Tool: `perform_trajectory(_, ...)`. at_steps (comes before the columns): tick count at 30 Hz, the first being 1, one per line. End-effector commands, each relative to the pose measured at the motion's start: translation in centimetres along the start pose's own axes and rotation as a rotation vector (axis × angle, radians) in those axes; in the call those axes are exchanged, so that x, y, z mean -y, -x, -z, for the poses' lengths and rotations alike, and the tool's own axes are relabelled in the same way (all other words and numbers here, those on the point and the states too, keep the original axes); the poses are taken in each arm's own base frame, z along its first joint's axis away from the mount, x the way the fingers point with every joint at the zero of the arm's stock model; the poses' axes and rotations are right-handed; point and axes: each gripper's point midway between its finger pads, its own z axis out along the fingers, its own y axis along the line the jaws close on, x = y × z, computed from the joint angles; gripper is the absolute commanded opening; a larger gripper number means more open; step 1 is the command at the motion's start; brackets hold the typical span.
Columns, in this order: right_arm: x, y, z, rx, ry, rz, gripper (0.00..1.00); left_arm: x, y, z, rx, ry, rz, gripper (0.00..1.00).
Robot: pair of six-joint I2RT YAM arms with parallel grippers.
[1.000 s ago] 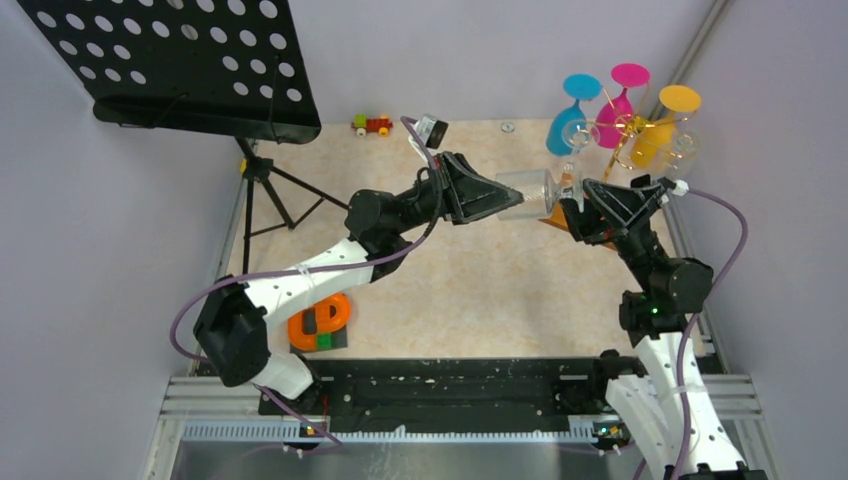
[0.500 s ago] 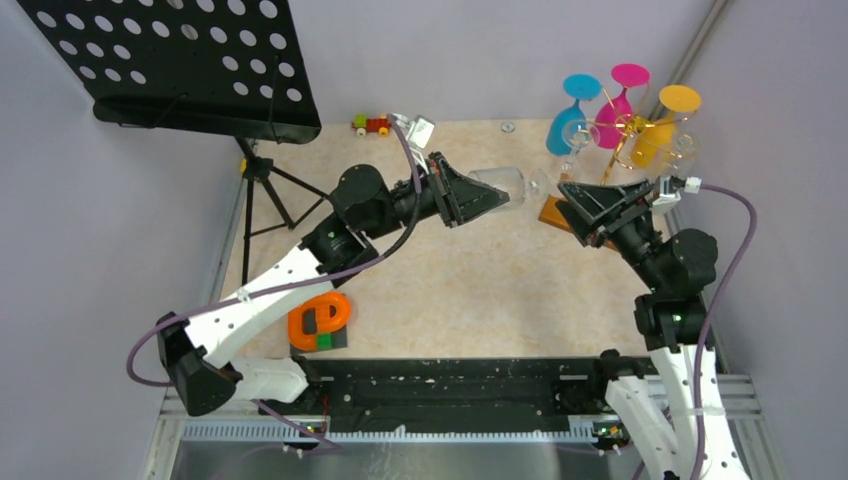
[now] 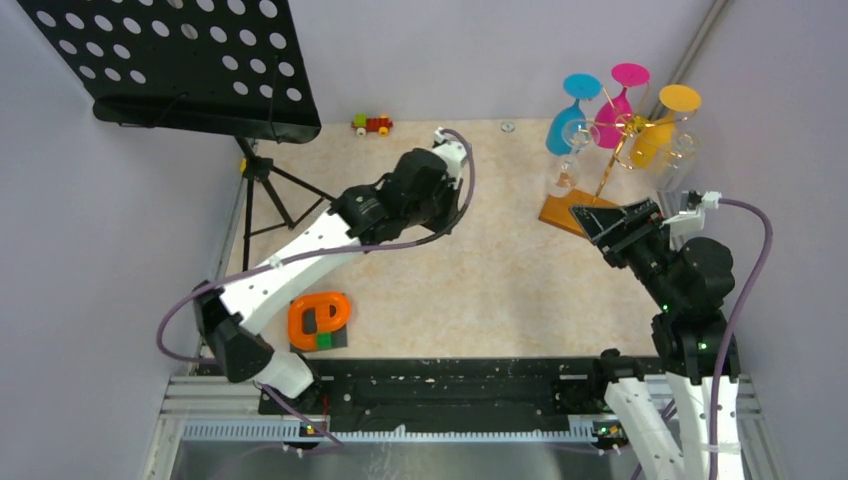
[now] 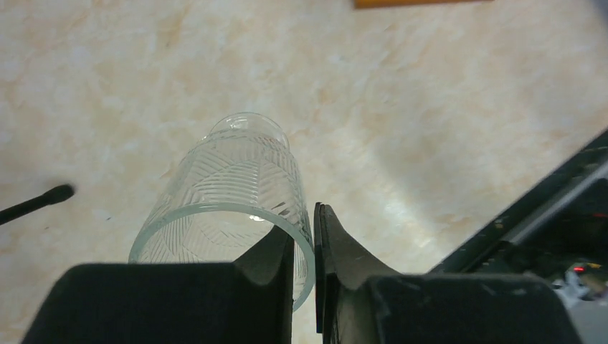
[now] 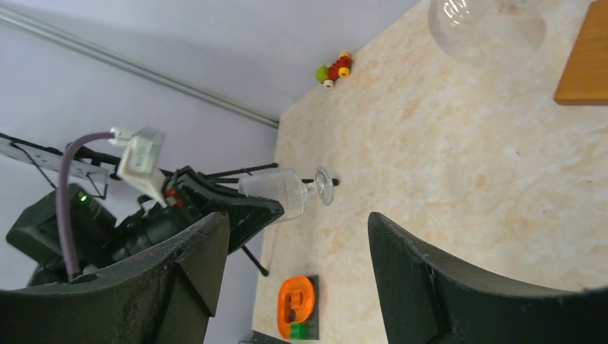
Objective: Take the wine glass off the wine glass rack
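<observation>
Left claw [image 4: 302, 223] on wine glass [image 4: 229, 188], music stand [image 3: 180, 62] nearby

Clear wine glass [image 4: 228, 188] is showing etched, leaf-like lines; the wine glass rack [image 3: 612, 158] is gleaming gold and orange-brown, the desk [image 3: 500, 290] looking beige-marbled.

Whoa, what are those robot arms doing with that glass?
The left tool is pinching a clear wine glass by its rim, out over the table, away from the gold wine glass rack. The right tool is open and empty near the rack's wooden base. Coloured glasses hang on the rack.
</observation>
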Motion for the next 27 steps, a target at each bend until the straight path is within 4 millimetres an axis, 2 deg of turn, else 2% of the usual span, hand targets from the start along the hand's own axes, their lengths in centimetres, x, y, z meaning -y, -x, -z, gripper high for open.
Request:
perform_trajectory(1, 0.3, 0.3, -0.1, -0.011, -0.040, 0.060, 0.71, -4.4, -1.4, -2.3, -0.138, 0.207, -0.151, 0.00)
perform_trajectory(5, 0.0, 0.5, -0.8, -0.042, -0.052, 0.092, 0.71, -6.7, -2.2, -6.5, -0.241, 0.247, -0.148, 0.00)
perform_trajectory(11, 0.0, 1.7, -0.4, 0.025, -0.067, 0.092, 0.70, -12.1, -3.1, -11.1, -0.341, 0.252, -0.013, 0.00)
perform_trajectory(16, 0.1, 3.1, 0.5, 0.133, -0.076, 0.083, 0.70, -16.9, -2.2, -11.8, -0.320, 0.284, 0.068, 0.00)
perform_trajectory(21, -0.3, 3.5, -0.3, 0.133, -0.065, 0.082, 0.70, -20.6, -0.7, -12.1, -0.271, 0.318, 0.132, 0.00)
perform_trajectory(27, -0.2, 3.3, -0.9, 0.114, -0.068, 0.067, 0.70, -22.2, -0.2, -13.2, -0.254, 0.291, 0.145, 0.00)
